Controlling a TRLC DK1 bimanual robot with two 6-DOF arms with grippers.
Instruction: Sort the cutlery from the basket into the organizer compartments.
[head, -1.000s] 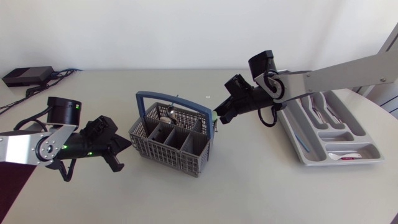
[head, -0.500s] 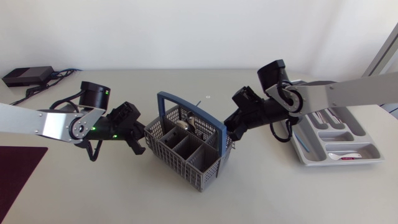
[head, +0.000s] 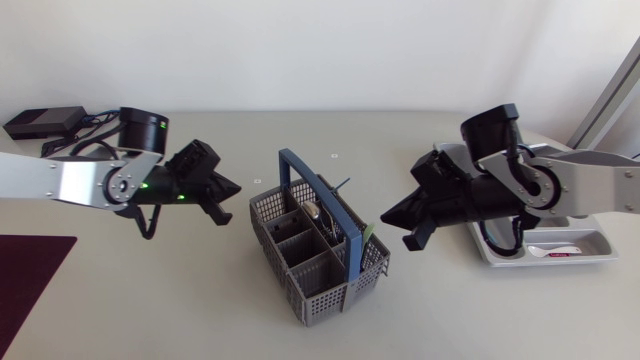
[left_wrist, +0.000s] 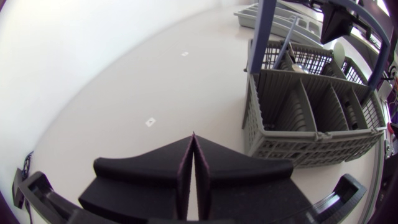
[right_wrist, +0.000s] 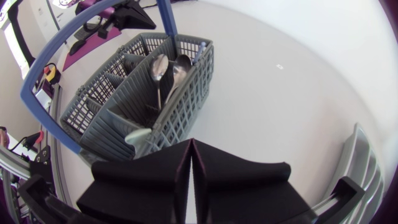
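On our left, the left hand (head: 222, 188) hangs just beside the basket (head: 330, 290), its two fingers pressed together on nothing. The left wrist view shows the seam between them shut. We judge that this pose suits nudging or steadying the basket better than picking from it.

The basket sits mid-worktop (head: 200, 300), skewed to the edge, with its blue handle (head: 316, 190) arching over the compartments. The cutlery is inside it. The spoons (right_wrist: 165, 68) stand bunched in one end compartment, bowls up, likely so that they can be gripped from above.

Further right, the right hand (head: 392, 217) is near the basket's other side, and its fingers are likewise closed flat and empty. Beyond it lies the organizer (head: 592, 243), partly hidden by the right arm, with a white spoon (head: 545, 250) in its front compartment.

The head view shows both hands flanking the basket. The left wrist view shows that the compartments nearest the left hand are empty. The right wrist view looks straight at the spoon bowls, which are clearly visible there.
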